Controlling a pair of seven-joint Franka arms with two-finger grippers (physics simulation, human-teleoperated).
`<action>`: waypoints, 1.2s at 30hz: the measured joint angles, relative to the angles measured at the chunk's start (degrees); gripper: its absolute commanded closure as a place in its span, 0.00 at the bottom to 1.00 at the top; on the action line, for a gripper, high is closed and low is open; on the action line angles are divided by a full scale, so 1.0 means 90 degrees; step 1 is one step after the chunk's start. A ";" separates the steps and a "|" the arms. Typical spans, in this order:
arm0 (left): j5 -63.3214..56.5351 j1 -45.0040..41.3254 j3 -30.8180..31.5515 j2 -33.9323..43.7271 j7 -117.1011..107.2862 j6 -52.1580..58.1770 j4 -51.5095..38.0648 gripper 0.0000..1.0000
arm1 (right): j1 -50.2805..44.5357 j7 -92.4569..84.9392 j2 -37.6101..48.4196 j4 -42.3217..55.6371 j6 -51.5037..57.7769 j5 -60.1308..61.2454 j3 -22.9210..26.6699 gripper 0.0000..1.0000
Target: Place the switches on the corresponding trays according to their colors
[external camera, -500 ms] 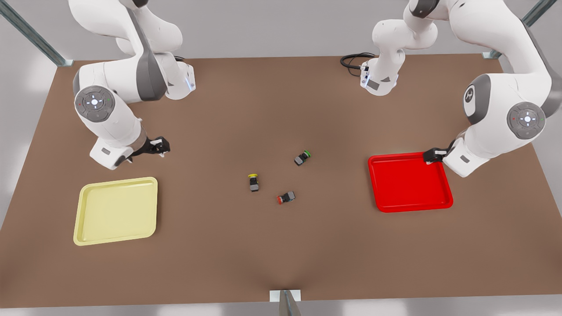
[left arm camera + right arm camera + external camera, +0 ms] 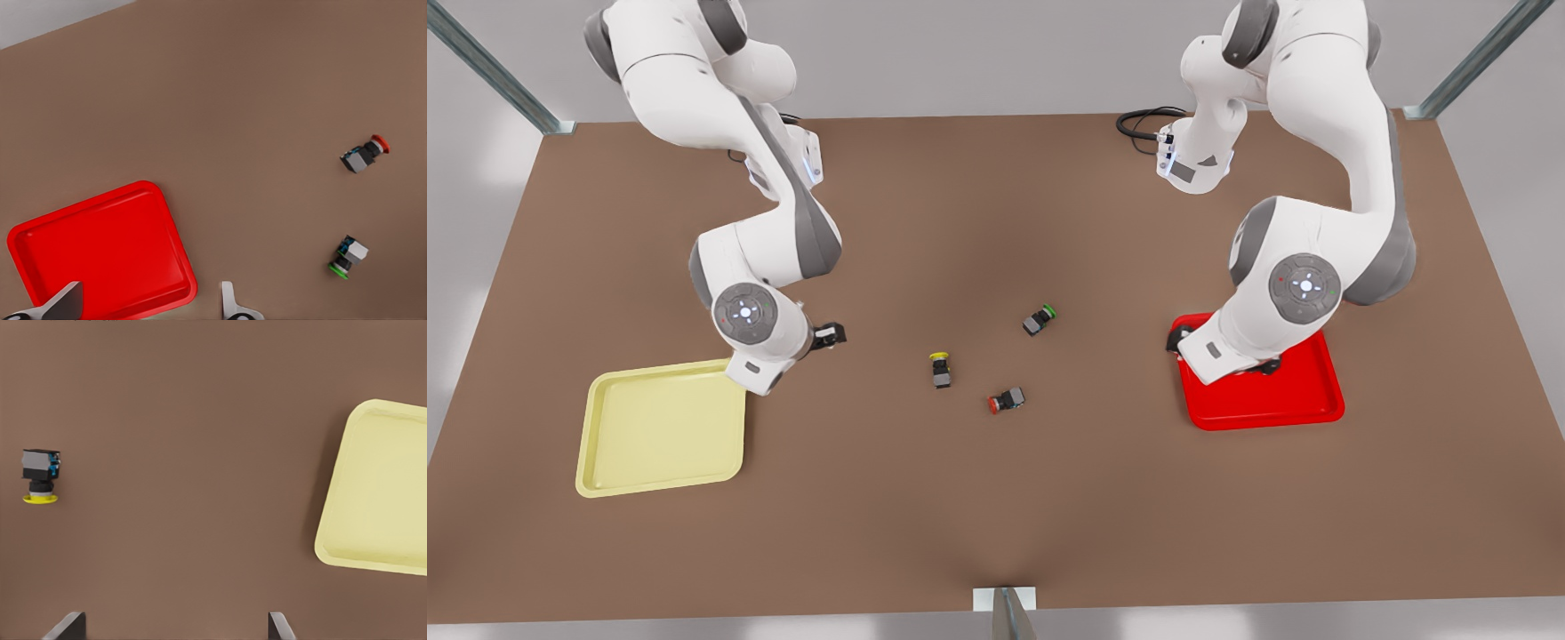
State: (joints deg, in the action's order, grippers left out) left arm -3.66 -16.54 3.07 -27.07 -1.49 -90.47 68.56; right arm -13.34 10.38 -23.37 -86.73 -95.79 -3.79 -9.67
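Simulated lab — brown table [image 2: 996, 498]; metal frame [image 2: 489, 67].

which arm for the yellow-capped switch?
Right. The right tool is open beside the yellow tray, closest to the yellow-capped switch, which lies loose on the table. The left tool is open over the red tray, nearer the green-capped switch.

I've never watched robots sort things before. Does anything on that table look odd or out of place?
One thing: a green-capped switch lies among the red-capped switch and yellow-capped switch, yet only a red tray and a yellow tray are there, so it has no match. All three lie tipped on their sides. Nothing looks spilled or damaged.
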 measured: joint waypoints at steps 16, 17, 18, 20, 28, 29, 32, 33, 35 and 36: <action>-0.0014 -0.1124 -0.0087 -0.1174 -0.0095 -0.2191 0.0010 0.00 | -0.0132 0.0067 -0.0558 -0.0549 -0.0929 0.0030 0.0001 0.00; -0.0011 -0.1284 -0.0092 -0.1327 -0.0116 -0.2491 -0.0008 0.00 | -0.0136 0.0067 -0.0558 -0.0549 -0.0934 0.0030 0.0000 0.00; -0.0007 -0.1429 -0.0096 -0.1455 -0.0272 -0.2743 -0.0037 0.00 | -0.0132 0.0067 -0.0558 -0.0549 -0.0938 0.0030 0.0001 0.00; 0.0010 -0.1757 -0.0098 -0.1709 -0.0750 -0.3223 -0.0049 0.00 | -0.0139 0.0067 -0.0582 -0.0549 -0.0930 0.0030 0.0001 0.00; 0.0493 -0.2585 -0.0516 -0.2939 -0.0833 -0.4080 -0.0669 0.00 | -0.0129 0.0067 -0.0597 -0.0549 -0.0933 0.0030 0.0001 0.00; 0.0509 -0.2609 -0.0517 -0.3030 -0.0834 -0.4088 -0.0744 0.00 | -0.0129 0.0058 -0.0597 -0.0549 -0.0929 0.0030 0.0001 0.00; 0.0528 -0.2637 -0.0509 -0.3247 0.0555 -0.3706 -0.0952 0.01 | -0.0139 0.0057 -0.0597 -0.0549 -0.0929 0.0030 0.0001 0.00; 0.0534 -0.2621 -0.0507 -0.3234 0.0934 -0.3577 -0.0924 0.01 | -0.0136 0.0057 -0.0597 -0.0549 -0.0929 0.0030 0.0000 0.00; 0.0544 -0.2605 -0.0502 -0.3233 0.1821 -0.3556 -0.0847 0.01 | -0.0135 0.0058 -0.0606 -0.0549 -0.0929 0.0030 0.0001 0.00; 0.0568 -0.2605 -0.0492 -0.3233 0.1906 -0.3409 -0.0817 0.01 | -0.0133 0.0058 -0.0607 -0.0549 -0.0929 0.0030 0.0001 0.00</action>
State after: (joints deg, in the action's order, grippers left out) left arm 1.45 -39.99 -1.36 -56.17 15.66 -121.15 61.21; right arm -14.53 10.90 -28.83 -91.67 -104.15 -3.52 -9.67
